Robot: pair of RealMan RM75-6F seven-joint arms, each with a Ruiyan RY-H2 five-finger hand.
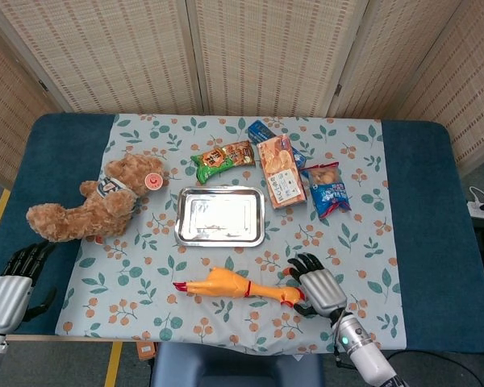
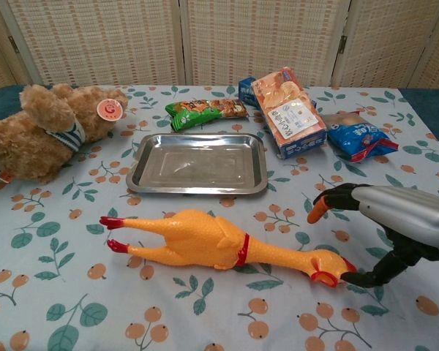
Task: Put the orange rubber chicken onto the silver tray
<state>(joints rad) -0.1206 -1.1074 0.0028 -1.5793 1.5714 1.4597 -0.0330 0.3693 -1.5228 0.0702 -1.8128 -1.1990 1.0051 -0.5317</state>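
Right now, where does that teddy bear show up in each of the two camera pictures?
Head view: the teddy bear lies left of centre, left of the silver tray.
Chest view: the teddy bear is at the upper left edge, partly cut off.
Shared landmark: the silver tray, just right of the bear in both.

A teddy bear and snack packets lie on the floral cloth.

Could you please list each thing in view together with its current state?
orange rubber chicken: lying on its side on the cloth, not held
silver tray: empty, flat on the cloth
right hand: open, at the chicken's head
left hand: open, at the table's edge
teddy bear: lying left of the tray
green snack bag: lying flat, sealed
orange biscuit pack: leaning on a blue box
blue snack bag: lying flat
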